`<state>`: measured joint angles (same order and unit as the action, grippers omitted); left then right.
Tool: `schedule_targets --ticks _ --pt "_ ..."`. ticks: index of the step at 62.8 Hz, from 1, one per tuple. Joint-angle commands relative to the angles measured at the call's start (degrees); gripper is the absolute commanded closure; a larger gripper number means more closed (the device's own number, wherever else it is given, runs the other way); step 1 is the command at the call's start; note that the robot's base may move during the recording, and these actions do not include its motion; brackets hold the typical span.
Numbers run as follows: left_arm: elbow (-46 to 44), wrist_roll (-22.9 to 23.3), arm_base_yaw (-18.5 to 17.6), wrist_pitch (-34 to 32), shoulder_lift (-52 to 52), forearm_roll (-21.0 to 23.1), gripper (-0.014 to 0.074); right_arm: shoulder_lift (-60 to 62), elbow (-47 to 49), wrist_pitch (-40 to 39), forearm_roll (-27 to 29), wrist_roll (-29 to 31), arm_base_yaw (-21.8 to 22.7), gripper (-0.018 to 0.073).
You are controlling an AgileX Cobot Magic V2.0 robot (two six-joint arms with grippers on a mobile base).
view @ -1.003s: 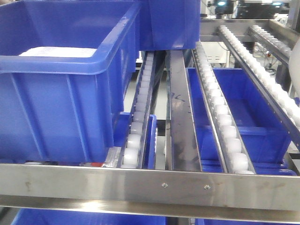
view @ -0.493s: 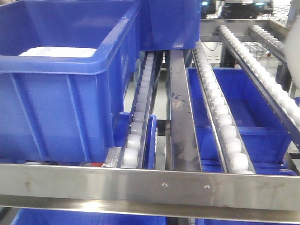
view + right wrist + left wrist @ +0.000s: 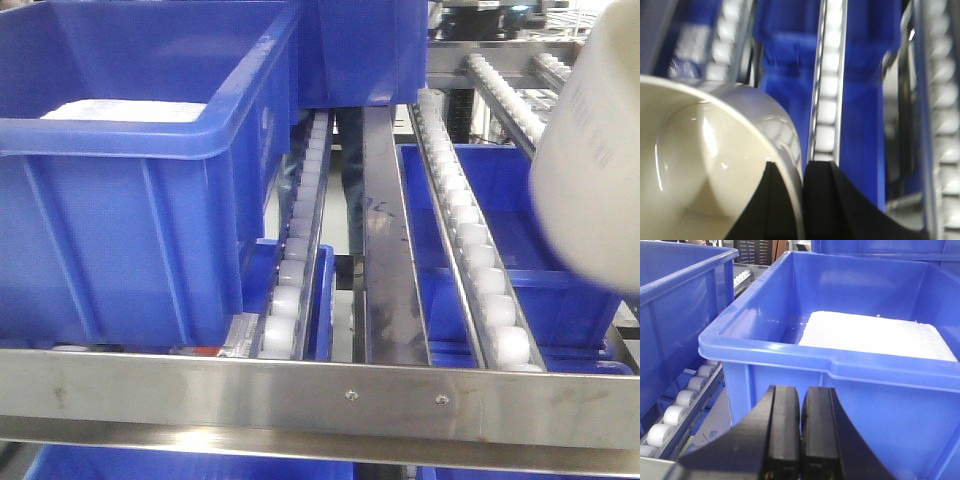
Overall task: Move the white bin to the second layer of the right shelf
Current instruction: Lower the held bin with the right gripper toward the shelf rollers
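Note:
The white bin [image 3: 592,165] hangs blurred at the right edge of the front view, above the roller tracks of the right shelf second layer [image 3: 470,250]. In the right wrist view my right gripper [image 3: 801,172] is shut on the bin's wall [image 3: 715,155], one finger inside the glossy cream mouth and one outside. Roller tracks [image 3: 827,100] run below it. My left gripper [image 3: 800,400] is shut with nothing between its black fingers, just in front of a blue crate [image 3: 840,385].
A large blue crate [image 3: 130,180] holding a white sheet sits on the left tracks, with another blue crate [image 3: 360,50] behind it. More blue crates [image 3: 520,260] lie on the level below. A flat steel lip [image 3: 320,400] crosses the front.
The white bin has come into the front view from the right edge and grown much larger, moving left over the shelf tracks. The crates have not moved.

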<state>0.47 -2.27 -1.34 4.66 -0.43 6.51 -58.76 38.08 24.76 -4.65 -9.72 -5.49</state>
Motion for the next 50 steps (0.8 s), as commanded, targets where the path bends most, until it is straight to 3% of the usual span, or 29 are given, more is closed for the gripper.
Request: schedule_targets --ticks 1,13,50 --pt "1.6 0.3 -0.4 -5.0 -1.1 0.1 0.0512 -3.4 1.9 -6.2 -0.3 -2.1 2.1 0.0504" --pt "1.6 0.3 -0.4 -5.0 -1.1 0.1 0.0512 -7.5 1.9 -7.0 0.0 -2.5 6.7 0.0504" --pt "1.6 0.3 -0.4 -5.0 -1.1 0.1 0.0512 -10.6 1.8 -7.7 0.0 -2.2 6.3 0.0504"
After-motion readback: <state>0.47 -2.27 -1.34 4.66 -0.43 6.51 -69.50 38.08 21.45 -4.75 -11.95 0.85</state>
